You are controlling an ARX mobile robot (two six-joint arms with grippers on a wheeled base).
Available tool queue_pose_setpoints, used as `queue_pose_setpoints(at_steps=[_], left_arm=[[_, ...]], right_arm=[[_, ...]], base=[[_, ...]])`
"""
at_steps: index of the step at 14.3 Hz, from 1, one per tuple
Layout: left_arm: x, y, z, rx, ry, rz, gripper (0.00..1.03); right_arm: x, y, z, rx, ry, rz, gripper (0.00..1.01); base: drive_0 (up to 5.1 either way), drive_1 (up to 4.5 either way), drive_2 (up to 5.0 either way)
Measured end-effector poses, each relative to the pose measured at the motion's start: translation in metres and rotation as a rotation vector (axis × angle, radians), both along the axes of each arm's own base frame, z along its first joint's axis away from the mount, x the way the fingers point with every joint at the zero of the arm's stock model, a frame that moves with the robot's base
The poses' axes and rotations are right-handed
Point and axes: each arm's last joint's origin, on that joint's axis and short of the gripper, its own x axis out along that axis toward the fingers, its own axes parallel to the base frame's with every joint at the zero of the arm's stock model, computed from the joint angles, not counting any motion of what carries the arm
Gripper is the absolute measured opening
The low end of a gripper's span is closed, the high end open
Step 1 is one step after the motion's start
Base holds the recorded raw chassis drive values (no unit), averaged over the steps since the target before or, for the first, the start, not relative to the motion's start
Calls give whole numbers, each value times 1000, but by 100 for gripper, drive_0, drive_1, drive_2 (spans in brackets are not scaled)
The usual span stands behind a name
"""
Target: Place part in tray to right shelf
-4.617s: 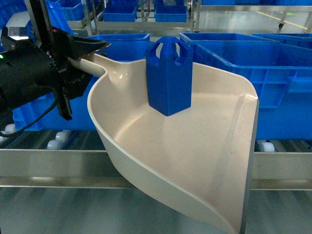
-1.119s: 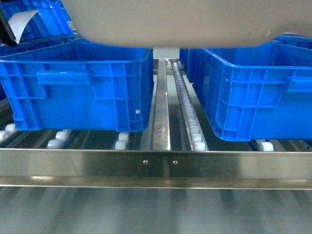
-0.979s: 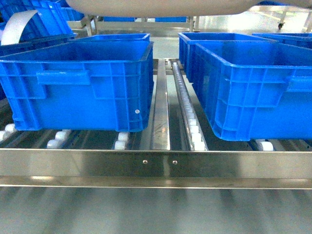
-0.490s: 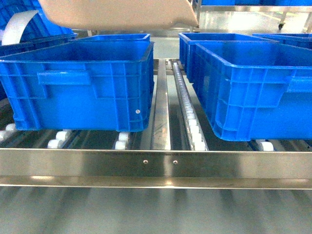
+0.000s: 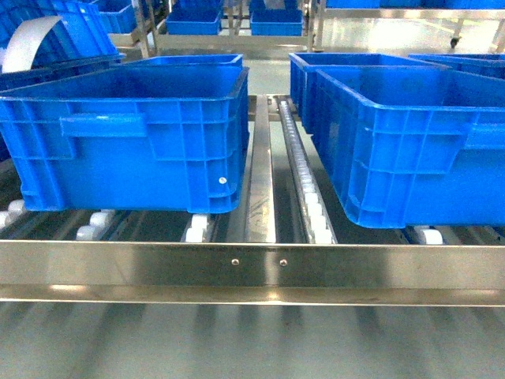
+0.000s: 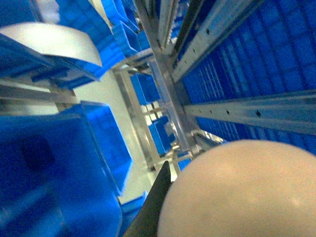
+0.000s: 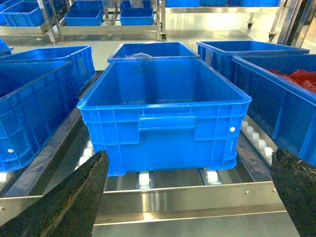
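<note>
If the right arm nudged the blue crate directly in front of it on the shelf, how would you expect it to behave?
The blue crate would probably glide easily, since it sits on the shelf's white rollers. It looks empty, so likely light. Its ribbed walls suggest it is stiff rather than flexing.

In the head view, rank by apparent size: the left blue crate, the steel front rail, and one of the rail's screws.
1. Left blue crate and steel front rail: unsure, since the nearer rail spans the full frame but is thin.
3. Screw, by far the smallest.

two crates stand side by side on the right shelf (image 5: 252,264) rollers: left crate (image 5: 134,134), right crate (image 5: 410,142), roller track (image 5: 304,181) between them. further crates sit behind each. front rail runs before all.
</note>
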Motion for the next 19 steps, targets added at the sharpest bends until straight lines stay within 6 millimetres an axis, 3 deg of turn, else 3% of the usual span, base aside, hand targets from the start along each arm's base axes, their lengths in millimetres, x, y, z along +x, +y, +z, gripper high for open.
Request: queue_pose_setpoints(at_steps=[4,7,11,13,15,17,19], left_arm=[[-6,-10,-6,68,152,222,12],[-13,-11,4,157,211,459,12],[-27,-57,32,232,158,613,12],[-16,-85,31,501,327,615,12],[-19,-113,35,772,496,591,12],[-24,-126,39,886,576,584,12],[-26,-126,38,891,585,581,12]], right_arm=[[0,0,0,0,0,0,98],[0,0,0,0,0,0,98],[0,0,0,0,0,0,98],[0,0,0,0,1,0,98],[0,0,0,0,0,0,98],[0,0,0,0,0,0,98],[0,0,0,0,0,0,98]], base=[[0,0,0],[0,0,0],[0,0,0],[0,0,0],[0,0,0],[0,0,0],[0,0,0]])
